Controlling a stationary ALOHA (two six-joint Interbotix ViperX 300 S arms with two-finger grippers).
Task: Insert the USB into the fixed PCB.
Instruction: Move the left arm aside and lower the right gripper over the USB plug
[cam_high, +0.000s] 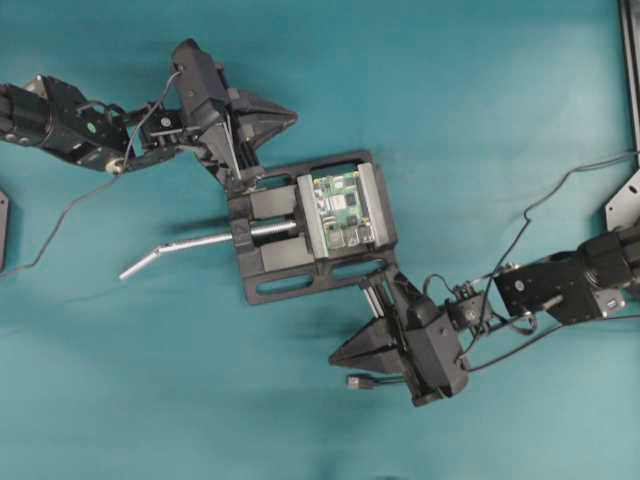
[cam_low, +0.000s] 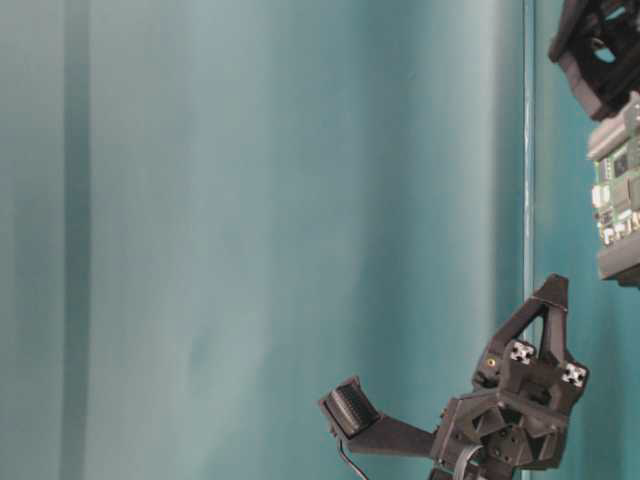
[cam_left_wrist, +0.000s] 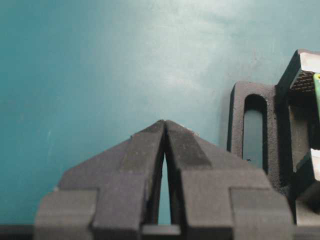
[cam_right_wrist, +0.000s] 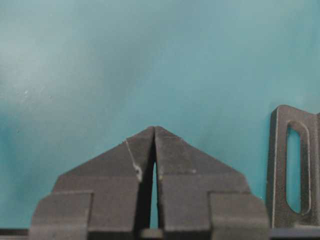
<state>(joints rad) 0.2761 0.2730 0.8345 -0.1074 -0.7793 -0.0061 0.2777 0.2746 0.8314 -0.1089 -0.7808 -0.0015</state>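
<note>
Overhead exterior view: both grippers' jaws are together and empty, so the right gripper (cam_high: 350, 357) could nudge the USB (cam_high: 360, 381) away on the tabletop (cam_high: 500, 120) while reaching, far from the fixed PCB (cam_high: 342, 208).

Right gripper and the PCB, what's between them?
In the overhead view: bare cloth, then the black vise frame around the PCB. Right gripper sits just below.

Green fixed PCB (cam_high: 343, 208) clamped in a black vise (cam_high: 300, 235) on teal cloth, left gripper (cam_high: 290, 118) above-left, right gripper (cam_high: 338, 356) below, USB (cam_high: 360, 381) beside it
</note>
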